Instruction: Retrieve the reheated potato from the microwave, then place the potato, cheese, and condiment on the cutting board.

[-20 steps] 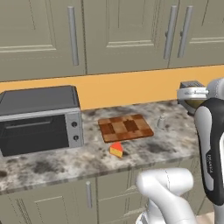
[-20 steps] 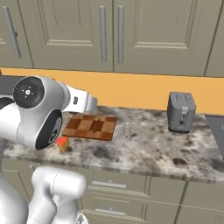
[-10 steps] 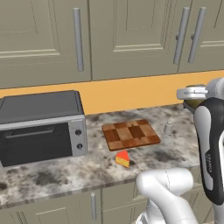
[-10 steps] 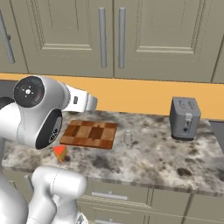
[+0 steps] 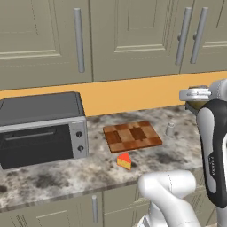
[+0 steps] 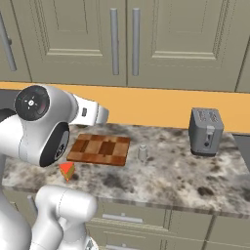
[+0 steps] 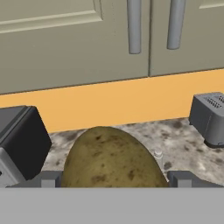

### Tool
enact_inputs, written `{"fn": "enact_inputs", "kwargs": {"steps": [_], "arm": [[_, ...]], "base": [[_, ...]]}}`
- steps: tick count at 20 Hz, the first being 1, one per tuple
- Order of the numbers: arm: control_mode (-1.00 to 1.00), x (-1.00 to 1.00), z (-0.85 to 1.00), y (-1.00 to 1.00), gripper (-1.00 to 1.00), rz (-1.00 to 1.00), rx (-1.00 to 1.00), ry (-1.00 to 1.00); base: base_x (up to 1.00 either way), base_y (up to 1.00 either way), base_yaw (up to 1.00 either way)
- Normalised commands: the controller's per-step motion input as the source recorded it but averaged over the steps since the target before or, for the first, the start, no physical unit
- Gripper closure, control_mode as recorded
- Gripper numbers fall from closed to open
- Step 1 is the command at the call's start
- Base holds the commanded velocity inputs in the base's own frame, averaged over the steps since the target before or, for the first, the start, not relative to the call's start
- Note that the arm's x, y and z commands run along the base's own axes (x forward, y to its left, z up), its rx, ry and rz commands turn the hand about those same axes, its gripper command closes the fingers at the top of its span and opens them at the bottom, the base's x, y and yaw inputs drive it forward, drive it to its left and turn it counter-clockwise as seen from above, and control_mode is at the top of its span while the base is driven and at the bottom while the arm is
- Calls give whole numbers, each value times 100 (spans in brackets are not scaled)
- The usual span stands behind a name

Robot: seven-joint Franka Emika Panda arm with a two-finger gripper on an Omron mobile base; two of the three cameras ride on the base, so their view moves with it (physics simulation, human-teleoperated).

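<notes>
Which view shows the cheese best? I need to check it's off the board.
The left base view: the cheese lies clear on the counter before the cutting board. The right base view shows it partly behind the arm.

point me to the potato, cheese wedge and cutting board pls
potato (image 7: 109,157), hand view, middle of its brown skin.
cheese wedge (image 5: 124,161), left base view, its yellow-orange side.
cutting board (image 6: 100,149), right base view, centre of the checkered top.

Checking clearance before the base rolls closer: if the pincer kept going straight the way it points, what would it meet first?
Probably the orange backsplash or cabinet doors above the counter; depth is unclear. The potato sits between its fingers.
</notes>
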Motion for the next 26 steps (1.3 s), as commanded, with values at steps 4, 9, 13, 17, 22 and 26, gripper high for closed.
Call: {"fn": "enact_inputs", "kwargs": {"steps": [4,9,13,17,22,26], "arm": [[100,0,0,0,100,0,0,0],[100,0,0,0,100,0,0,0],[100,0,0,0,100,0,0,0],[-100,0,0,0,100,0,0,0],[-100,0,0,0,100,0,0,0],[-100,0,0,0,100,0,0,0]], "base": [[0,0,0],[0,0,0],[0,0,0],[0,0,0],[0,0,0],[0,0,0]]}}
